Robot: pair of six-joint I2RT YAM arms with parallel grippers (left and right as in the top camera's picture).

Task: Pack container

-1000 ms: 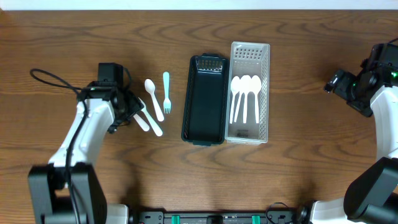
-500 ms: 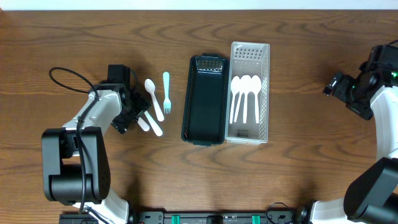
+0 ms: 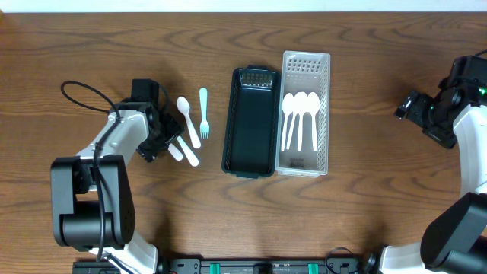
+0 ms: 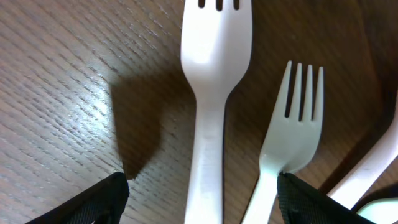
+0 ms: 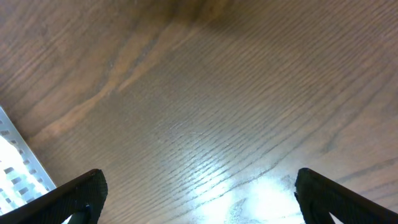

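Note:
Two white plastic forks (image 4: 214, 93) (image 4: 292, 137) lie side by side on the wooden table. My left gripper (image 4: 205, 208) is open just above them, with both handles between its fingers; in the overhead view it (image 3: 160, 142) is at the left end of the forks (image 3: 185, 152). A white spoon (image 3: 186, 114) and a teal fork (image 3: 203, 110) lie just right of it. A dark tray (image 3: 251, 164) stands beside a white perforated basket (image 3: 306, 65) holding three white spoons (image 3: 299, 114). My right gripper (image 3: 409, 105) (image 5: 202, 208) is open and empty over bare table.
The basket's corner (image 5: 12, 158) shows at the left edge of the right wrist view. A black cable (image 3: 80, 95) loops above the table from the left arm. Another white handle (image 4: 376, 165) runs past the right finger in the left wrist view.
The left arm has swung and its gripper has shifted slightly right toward the white forks. The right arm has hardly moved.

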